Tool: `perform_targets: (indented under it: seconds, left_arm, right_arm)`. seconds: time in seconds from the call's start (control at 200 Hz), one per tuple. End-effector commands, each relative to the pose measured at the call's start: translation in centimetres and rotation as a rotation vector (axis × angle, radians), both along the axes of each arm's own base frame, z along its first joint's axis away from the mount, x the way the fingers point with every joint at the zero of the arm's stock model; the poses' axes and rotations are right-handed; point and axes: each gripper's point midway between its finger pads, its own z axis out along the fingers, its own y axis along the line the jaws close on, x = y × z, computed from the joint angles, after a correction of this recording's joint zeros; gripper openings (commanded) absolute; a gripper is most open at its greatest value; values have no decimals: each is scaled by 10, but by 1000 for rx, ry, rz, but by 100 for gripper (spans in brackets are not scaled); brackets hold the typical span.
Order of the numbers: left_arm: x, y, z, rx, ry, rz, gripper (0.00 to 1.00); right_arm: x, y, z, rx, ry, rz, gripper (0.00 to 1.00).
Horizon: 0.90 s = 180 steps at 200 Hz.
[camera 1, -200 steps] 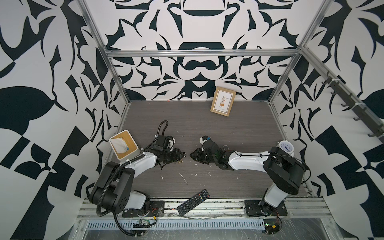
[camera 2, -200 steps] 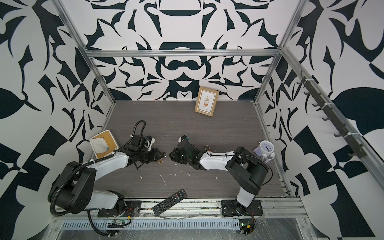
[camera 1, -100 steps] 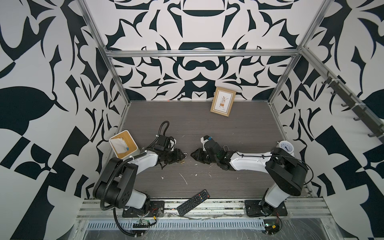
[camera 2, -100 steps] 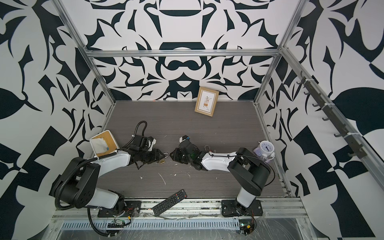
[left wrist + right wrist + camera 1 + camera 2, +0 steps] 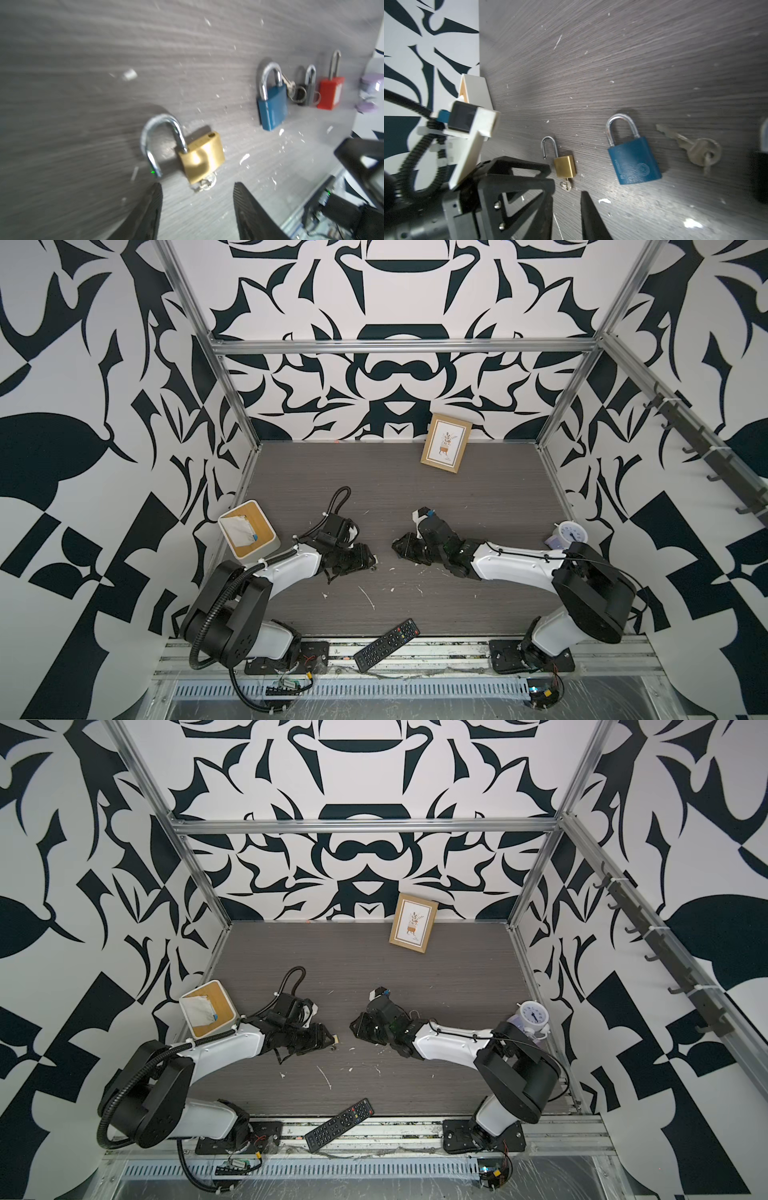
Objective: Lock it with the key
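Note:
A brass padlock (image 5: 201, 155) lies flat on the dark table with its shackle swung open. A small silver key (image 5: 204, 185) sticks in its bottom end. My left gripper (image 5: 197, 184) is open just short of the key, with nothing between its fingers. In the right wrist view the same padlock (image 5: 564, 169) and key (image 5: 566, 185) lie just ahead of my right gripper (image 5: 566, 195), which is narrowly open and empty. In both top views the grippers face each other at mid-table, left (image 5: 365, 558) and right (image 5: 399, 549), with the padlock (image 5: 334, 1039) between them.
A blue padlock (image 5: 633, 160), a loose key (image 5: 691, 149), a black padlock (image 5: 305, 91) and a red padlock (image 5: 330, 91) lie in a row beyond the brass one. A tissue box (image 5: 248, 529), remote (image 5: 386, 644), picture frame (image 5: 445, 448) and clock (image 5: 571, 533) stand around. White scraps litter the table.
Both grippers' jaws have opened wider. The right gripper has drawn back slightly to the right, away from the brass padlock.

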Motion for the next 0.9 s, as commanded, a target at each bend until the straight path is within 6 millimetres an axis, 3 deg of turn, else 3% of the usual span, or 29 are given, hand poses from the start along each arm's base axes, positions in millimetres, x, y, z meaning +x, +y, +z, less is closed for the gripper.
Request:
perform_targets:
  seconds: [0.0, 0.09, 0.16, 0.33, 0.46, 0.62, 0.895]
  left_arm:
    - [3, 12, 6, 64, 4, 67, 61]
    - [0, 24, 18, 81, -27, 120, 63]
    - [-3, 36, 39, 76, -96, 180, 67]
    - [-11, 66, 83, 72, -258, 287, 73]
    - [-20, 88, 105, 69, -341, 356, 76]
    - [-28, 96, 109, 36, -340, 374, 77]
    - [-26, 87, 102, -64, -320, 375, 79]
  right_arm:
    - [-2, -2, 16, -161, -77, 44, 37]
    - [-9, 5, 20, -330, -139, 102, 46]
    - [-12, 18, 21, -389, -164, 145, 49]
    - [-14, 51, 0, -509, -153, 251, 51]
    - [-12, 61, -18, -559, -140, 270, 52]
    - [-6, 59, -27, -623, -159, 262, 53]
    - [-5, 72, -31, -623, -180, 317, 55]
